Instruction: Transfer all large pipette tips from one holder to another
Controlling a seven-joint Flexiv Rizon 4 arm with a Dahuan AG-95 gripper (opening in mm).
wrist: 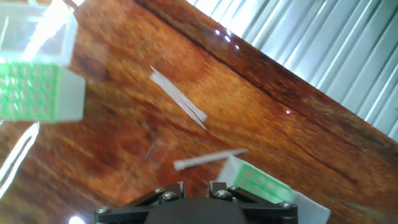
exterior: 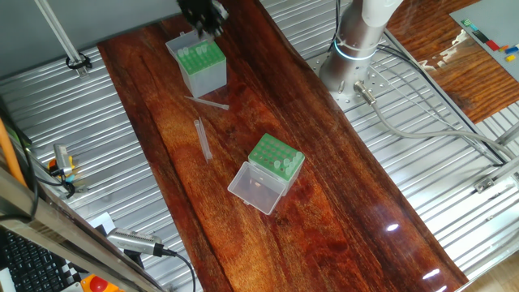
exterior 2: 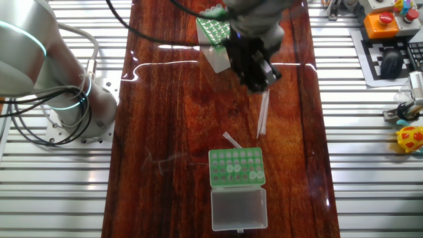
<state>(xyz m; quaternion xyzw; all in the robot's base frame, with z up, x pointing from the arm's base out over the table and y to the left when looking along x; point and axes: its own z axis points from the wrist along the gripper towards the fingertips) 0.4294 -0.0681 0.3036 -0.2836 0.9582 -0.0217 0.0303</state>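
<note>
- end effector [exterior 2: 256,74] hovered over the tall box [exterior: 199,66]; its fingers were empty.
- three tips [exterior: 203,138] lay on the surface [exterior: 340,186] between box and green rack [exterior: 276,159].

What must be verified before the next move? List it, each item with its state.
1. Clear lid of the low green rack open: ok.
2. Low green rack emptied: not ok, a few pipette tips stand in it.
3. No tips off the racks: not ok, three loose tips lie flat on the table between the racks.
4. Taller translucent box upright, its green top insert facing up: ok.
5. Fingers empty: ok; the hand view shows nothing between them.
</note>
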